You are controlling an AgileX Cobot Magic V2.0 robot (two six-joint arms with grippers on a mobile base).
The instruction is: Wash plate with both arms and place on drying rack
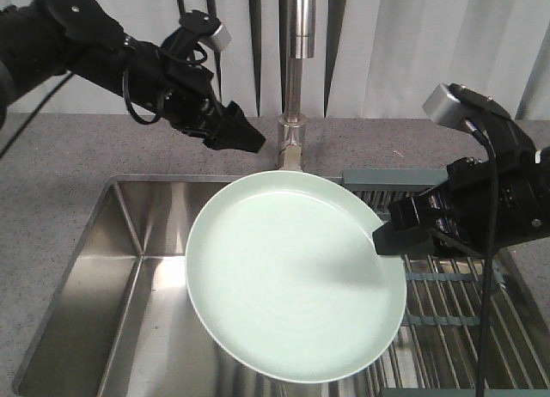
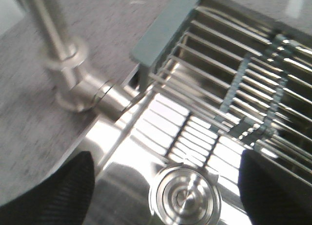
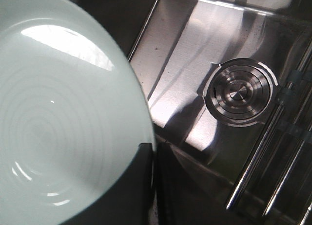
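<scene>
The pale mint-green plate (image 1: 292,277) is held tilted above the steel sink, its face toward the front camera. My right gripper (image 1: 382,240) is shut on the plate's right rim. In the right wrist view the two black fingers (image 3: 141,186) pinch the plate's edge (image 3: 58,127). My left gripper (image 1: 242,137) hovers just above the plate's upper left edge, next to the faucet base, apart from the plate. In the left wrist view the left gripper (image 2: 165,196) is open and empty, with its fingers wide apart over the drain. The drying rack (image 1: 455,311) lies to the right over the sink, below my right arm.
The faucet (image 1: 296,70) stands behind the plate and shows in the left wrist view (image 2: 63,64). The sink basin (image 1: 112,268) has a round drain (image 3: 238,92). The rack's bars and grey-teal frame (image 2: 165,35) show under the left wrist. Speckled grey counter surrounds the sink.
</scene>
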